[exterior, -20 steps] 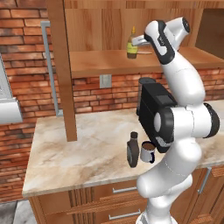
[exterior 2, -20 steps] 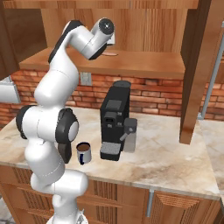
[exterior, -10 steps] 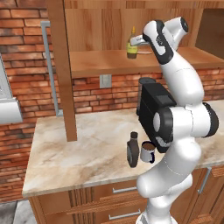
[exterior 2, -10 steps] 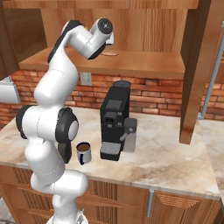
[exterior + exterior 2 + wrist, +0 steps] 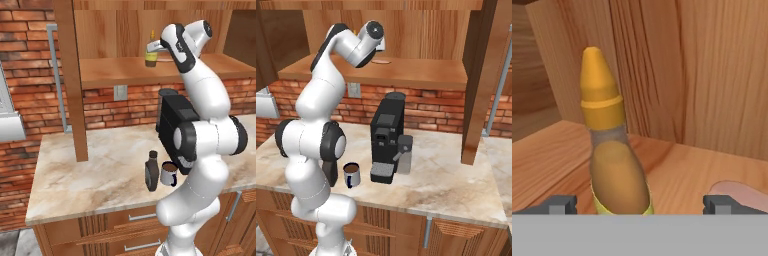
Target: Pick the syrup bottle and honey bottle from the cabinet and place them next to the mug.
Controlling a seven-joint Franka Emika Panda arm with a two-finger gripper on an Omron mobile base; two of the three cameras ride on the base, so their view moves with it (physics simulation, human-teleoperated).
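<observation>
The honey bottle (image 5: 614,160), amber with a pointed yellow cap, stands on the shelf of the cabinet (image 5: 112,75). My gripper (image 5: 641,204) is open, its fingertips (image 5: 562,204) on either side of the bottle's lower body without touching it; the bottle sits left of the middle. From the left base view the gripper (image 5: 155,47) reaches into the cabinet right at the honey bottle (image 5: 150,59). Down on the counter the dark syrup bottle (image 5: 151,171) stands upright just left of the white mug (image 5: 169,174). The mug (image 5: 351,175) sits in front of my arm.
A black coffee machine (image 5: 387,137) stands on the marble counter (image 5: 90,175) behind the mug. A flat pale thing (image 5: 742,192) lies on the shelf right of the honey bottle. An open cabinet door, seen edge-on, hangs at left.
The hand has edged a little further into the cabinet toward the honey bottle. The jaws stay wide; the bottles and the mug have not moved.
</observation>
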